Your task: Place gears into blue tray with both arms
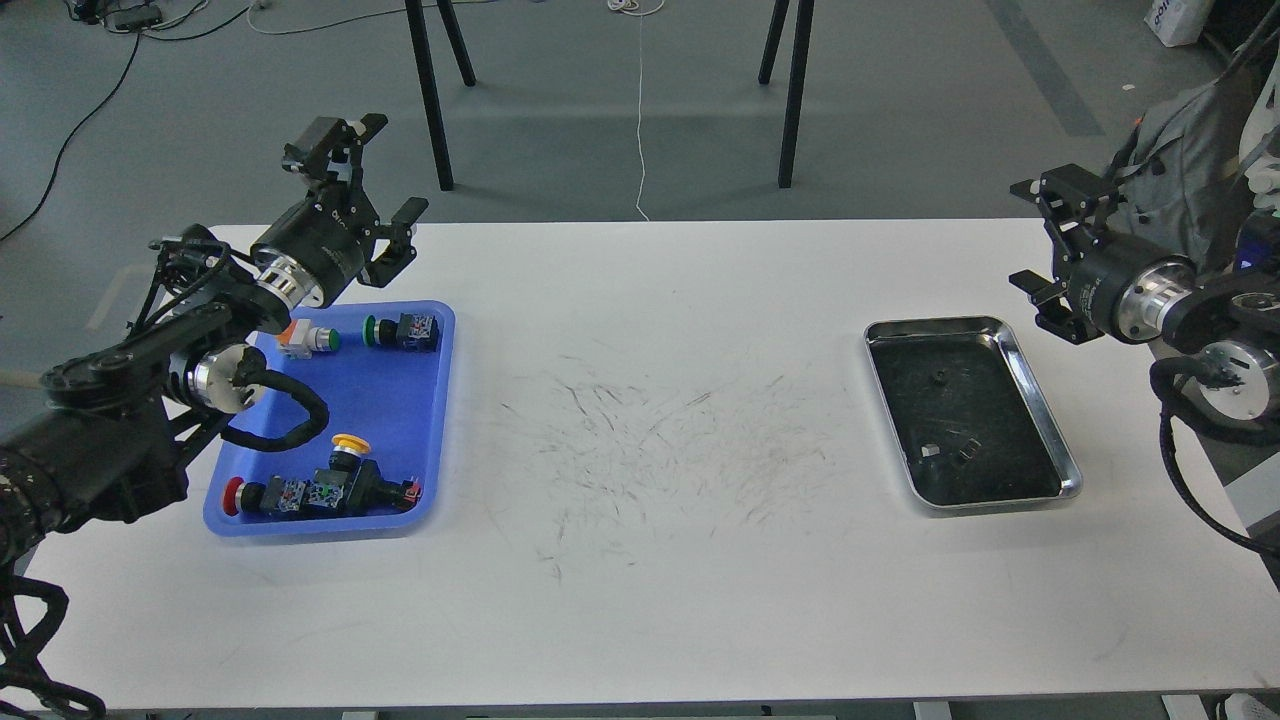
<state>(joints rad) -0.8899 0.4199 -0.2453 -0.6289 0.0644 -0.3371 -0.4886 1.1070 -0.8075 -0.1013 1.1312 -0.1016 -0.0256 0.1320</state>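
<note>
The blue tray (pixel 392 400) lies at the table's left and holds only push-button switches. One gear (pixel 938 377), a tiny black dot, rests on the dark bottom of the steel tray (pixel 1052 420) at the right. A second small dark piece (pixel 966 449) lies nearer me in that tray; I cannot tell whether it is a gear. My left gripper (pixel 385 168) hovers over the blue tray's far edge, open and empty. Beyond the steel tray's far right corner, my right gripper (pixel 1030 235) is open and empty too.
Push-button switches with green caps (pixel 400 330), an orange-and-white one (pixel 308 338), and a red and yellow cluster (pixel 320 490) fill the blue tray. A small pale bit (pixel 930 450) lies in the steel tray. Scuff marks cover the table's middle. Black stand legs rise behind the table.
</note>
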